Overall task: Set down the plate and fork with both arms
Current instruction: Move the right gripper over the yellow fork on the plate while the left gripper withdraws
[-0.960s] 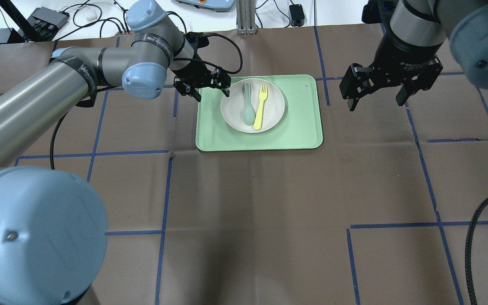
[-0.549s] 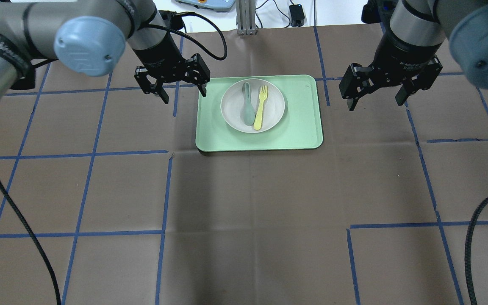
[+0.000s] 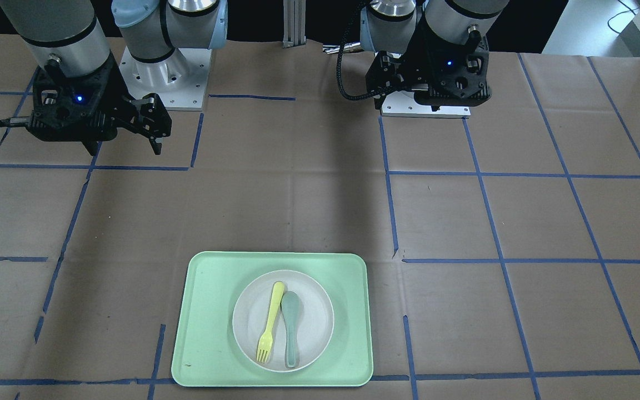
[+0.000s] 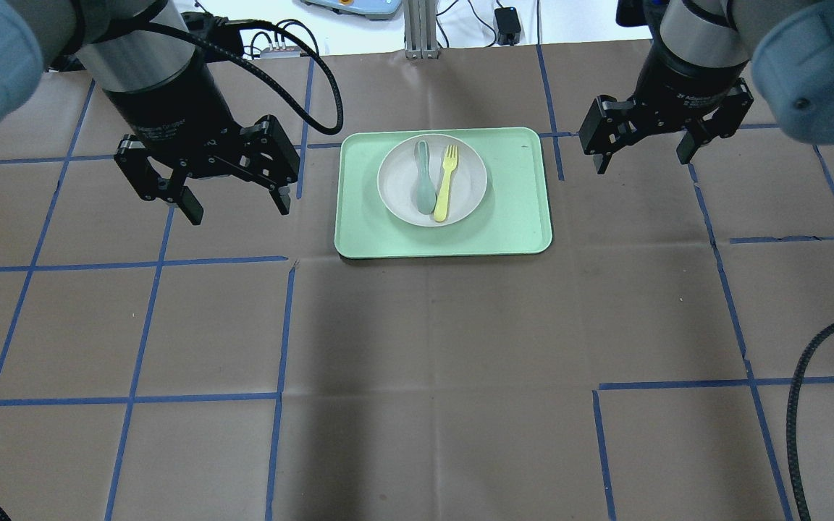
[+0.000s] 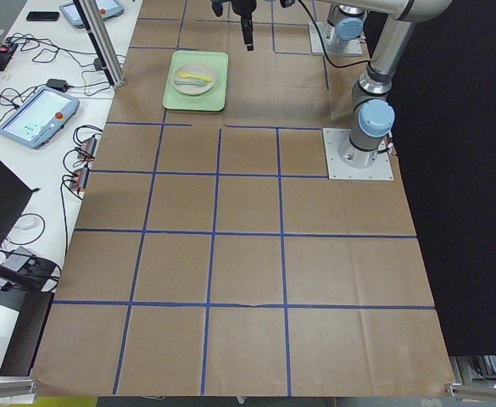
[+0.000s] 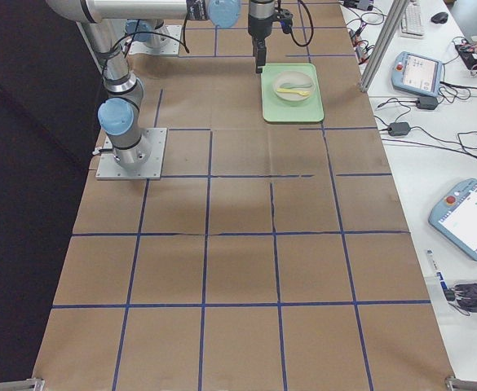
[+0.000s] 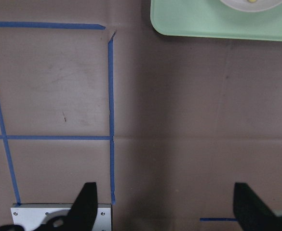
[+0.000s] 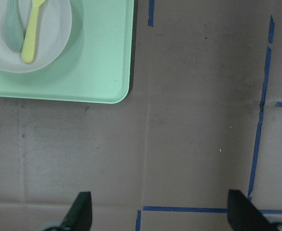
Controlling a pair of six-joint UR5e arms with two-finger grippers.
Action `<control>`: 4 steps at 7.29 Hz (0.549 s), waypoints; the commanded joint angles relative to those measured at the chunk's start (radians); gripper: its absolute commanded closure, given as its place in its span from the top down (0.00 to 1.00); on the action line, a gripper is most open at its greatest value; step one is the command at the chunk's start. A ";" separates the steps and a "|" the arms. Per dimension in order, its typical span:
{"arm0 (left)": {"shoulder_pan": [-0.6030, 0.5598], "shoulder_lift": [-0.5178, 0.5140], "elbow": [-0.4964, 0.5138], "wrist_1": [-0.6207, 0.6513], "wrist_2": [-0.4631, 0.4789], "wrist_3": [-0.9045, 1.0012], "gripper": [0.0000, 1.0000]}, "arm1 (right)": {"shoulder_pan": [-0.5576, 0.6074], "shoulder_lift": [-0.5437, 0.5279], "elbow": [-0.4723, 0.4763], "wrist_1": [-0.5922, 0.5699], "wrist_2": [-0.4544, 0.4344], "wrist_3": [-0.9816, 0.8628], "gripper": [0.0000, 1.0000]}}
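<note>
The off-white plate [image 4: 469, 181] sits on the mint-green tray [image 4: 511, 217]. The pale-yellow fork [image 4: 446, 184] lies in the plate beside a grey-green spoon [image 4: 424, 181]. My left gripper [image 4: 237, 210] is open and empty, above the table left of the tray. My right gripper [image 4: 640, 161] is open and empty, above the table right of the tray. The right wrist view shows the plate [image 8: 54, 45], the fork [image 8: 32, 31] and the tray [image 8: 102, 72] at its upper left. The left wrist view shows the tray's corner [image 7: 203, 24] and the plate's edge [image 7: 251, 4].
The table is covered in brown paper with a grid of blue tape lines. Both arm base plates stand at the table's robot side, one of them [image 3: 425, 108] under the left gripper in the front view. Cables and pendants lie beyond the far edge.
My left gripper has pulled back from the plate's left rim, moving left and toward the robot, open throughout. My right gripper has shifted only slightly. Plate, fork and spoon have not moved.
</note>
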 commanded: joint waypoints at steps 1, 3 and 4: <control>0.018 -0.008 0.003 -0.010 -0.005 0.039 1.00 | 0.055 0.059 -0.036 -0.046 -0.001 0.059 1.00; 0.028 -0.034 -0.013 0.020 -0.005 0.122 1.00 | 0.106 0.159 -0.135 -0.043 -0.001 0.143 1.00; 0.028 -0.038 -0.020 0.096 0.001 0.148 1.00 | 0.146 0.214 -0.171 -0.055 -0.001 0.183 1.00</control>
